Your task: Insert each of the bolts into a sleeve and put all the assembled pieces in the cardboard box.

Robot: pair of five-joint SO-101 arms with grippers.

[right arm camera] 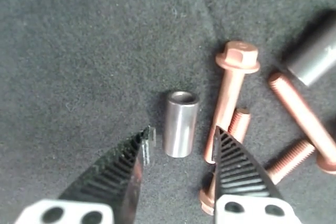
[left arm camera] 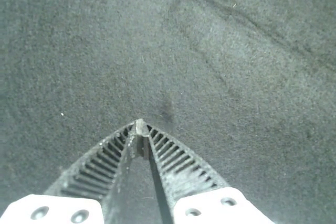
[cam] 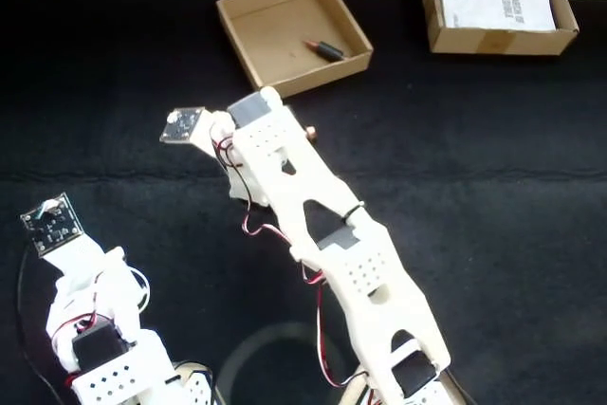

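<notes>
My right gripper (right arm camera: pixel 183 132) is open just above the black cloth, its two fingertips on either side of a grey sleeve (right arm camera: pixel 180 123) that lies flat. Beside it lie several copper bolts: one with a flanged head (right arm camera: pixel 231 95) next to the sleeve, another (right arm camera: pixel 302 111) farther off. A second grey sleeve (right arm camera: pixel 316 51) lies at the edge. In the high view this arm (cam: pixel 313 206) stretches toward the open cardboard box (cam: pixel 245 40), which holds one bolt in a dark sleeve (cam: pixel 323 47). My left gripper (left arm camera: pixel 140 125) is shut on nothing over bare cloth.
A second cardboard box (cam: pixel 493 40) with a printed sheet in it stands at the back right. The left arm (cam: pixel 90 320) sits at the near left. A copper bolt tip (cam: pixel 311 132) peeks out beside the right arm. Black cloth covers the table.
</notes>
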